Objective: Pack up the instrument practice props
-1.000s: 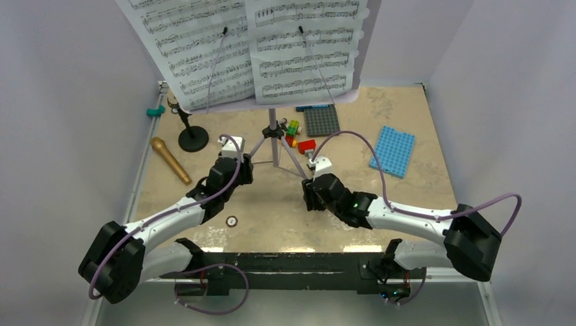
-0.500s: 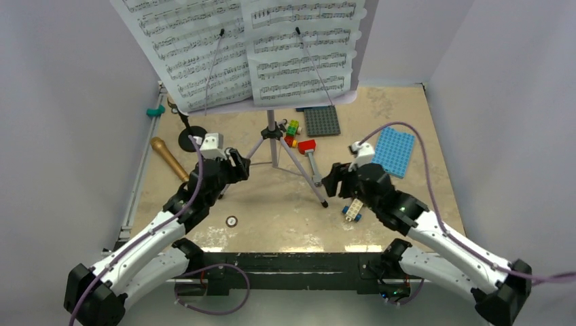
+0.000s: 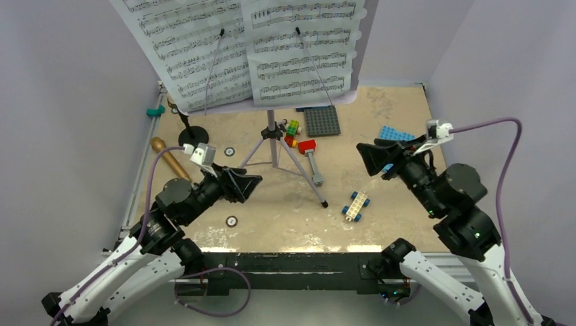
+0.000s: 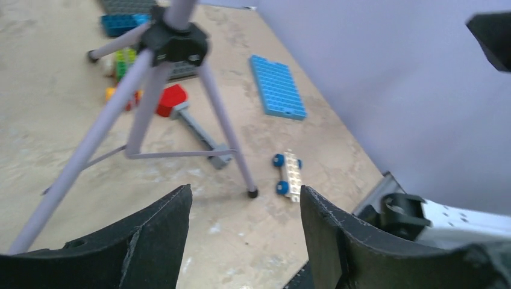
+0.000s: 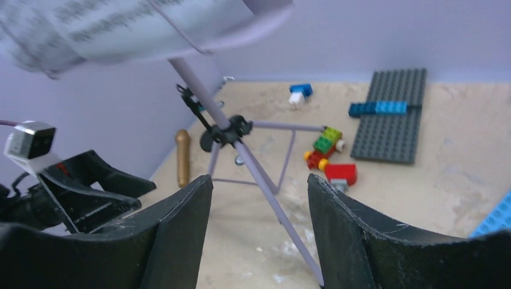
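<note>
Top external view: music stand (image 3: 273, 136) upright at table (image 3: 285, 217) centre, sheet-music pages (image 3: 204, 47) on its desk; microphone (image 3: 160, 145) flat near the left edge. Left gripper (image 3: 253, 185) and right gripper (image 3: 365, 157) released, empty (both withdrawn from the tripod legs since earlier)

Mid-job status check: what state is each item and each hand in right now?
music stand: upright, tripod legs spread
sheet-music pages: on the stand's desk, under its wire retainers
microphone: lying flat, not held
mic stand: upright on its round base
toy hammer: lying flat by the stand's legs
wheeled brick: resting on its wheels
left hand: open, empty
right hand: open, empty
</note>
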Controlling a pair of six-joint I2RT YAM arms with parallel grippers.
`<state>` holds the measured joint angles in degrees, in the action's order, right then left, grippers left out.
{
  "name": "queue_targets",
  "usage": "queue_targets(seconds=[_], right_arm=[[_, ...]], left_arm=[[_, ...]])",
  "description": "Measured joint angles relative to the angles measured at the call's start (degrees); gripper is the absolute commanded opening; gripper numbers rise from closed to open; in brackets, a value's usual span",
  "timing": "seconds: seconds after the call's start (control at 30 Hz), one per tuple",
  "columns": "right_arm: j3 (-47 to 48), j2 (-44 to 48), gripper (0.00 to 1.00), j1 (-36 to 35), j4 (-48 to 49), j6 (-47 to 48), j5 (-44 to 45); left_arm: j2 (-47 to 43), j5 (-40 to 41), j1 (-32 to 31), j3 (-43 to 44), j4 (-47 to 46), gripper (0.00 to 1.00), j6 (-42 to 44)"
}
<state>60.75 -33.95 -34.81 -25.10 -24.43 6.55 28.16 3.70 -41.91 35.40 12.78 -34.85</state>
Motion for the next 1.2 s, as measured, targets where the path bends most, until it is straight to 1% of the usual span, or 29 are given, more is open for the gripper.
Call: queue_targets(seconds=[0.1,0.23,0.3,0.33,0.37,0.4,0.43,0.5,0.63,0.7,0.77,0.8,0.9,0.93,1.0,1.07,1.2], right_arm=[[5.5,-0.5,0.63,0.0,-0.6,1.3,-2.0],[10.3,-1.2,0.63,0.0,0.9,3.1,-6.4],[12.2,-2.5,0.63,0.1,1.8,3.6,-8.4],[13.2,-3.4,0.63,0.3,2.3,3.8,-9.4],[14.1,-4.7,0.63,0.4,2.9,3.9,-10.2],[14.9,-5.7,0.63,0.6,3.5,4.0,-10.8],[15.7,-7.1,0.63,0.9,4.1,4.0,-11.7],[17.0,-9.8,0.63,1.9,5.1,3.9,-13.4],[20.3,-14.9,0.63,5.7,5.8,3.1,-17.7],[22.0,-17.0,0.62,8.7,6.5,1.9,-20.2],[22.4,-18.3,0.61,10.9,7.4,0.8,-22.0],[22.4,-18.8,0.61,11.9,7.6,0.1,-22.7],[22.2,-19.5,0.6,13.9,8.3,-1.5,-24.0],[21.9,-19.5,0.6,14.3,8.6,-2.0,-24.3],[21.4,-19.4,0.6,14.8,9.3,-2.6,-24.6],[20.7,-19.2,0.59,15.1,10.0,-3.0,-25.2],[20.0,-19.1,0.58,15.4,10.5,-3.1,-25.8]], left_arm=[[2.0,-0.2,-6.5,5.3,1.3,0.67,1.8],[7.7,4.2,-20.0,14.8,1.0,0.69,7.4],[11.7,6.3,-25.1,20.6,0.6,0.76,10.4],[13.6,7.1,-26.3,23.0,0.1,0.79,11.4],[16.1,8.1,-27.2,26.3,-0.1,0.84,12.3],[18.0,9.1,-27.6,29.1,-0.8,0.97,13.3],[20.0,10.0,-27.6,31.7,-1.7,0.99,14.0],[22.6,11.7,-27.6,34.7,-4.5,1.0,15.2],[22.8,12.7,-27.6,34.6,-12.1,1.0,16.2],[21.6,12.1,-27.6,32.9,-18.6,0.96,17.6],[21.7,12.1,-27.6,33.4,-22.0,0.93,18.5],[22.3,12.4,-27.6,34.8,-21.8,0.92,18.8],[27.6,13.6,-27.6,45.5,-19.1,0.94,19.5],[30.3,14.2,-27.6,50.3,-17.9,0.94,19.5],[33.5,15.0,-27.5,55.5,-16.0,0.93,19.4],[36.0,14.9,-26.1,59.2,-13.2,0.92,18.4],[40.7,11.3,-20.3,63.7,-6.6,0.89,12.7]])
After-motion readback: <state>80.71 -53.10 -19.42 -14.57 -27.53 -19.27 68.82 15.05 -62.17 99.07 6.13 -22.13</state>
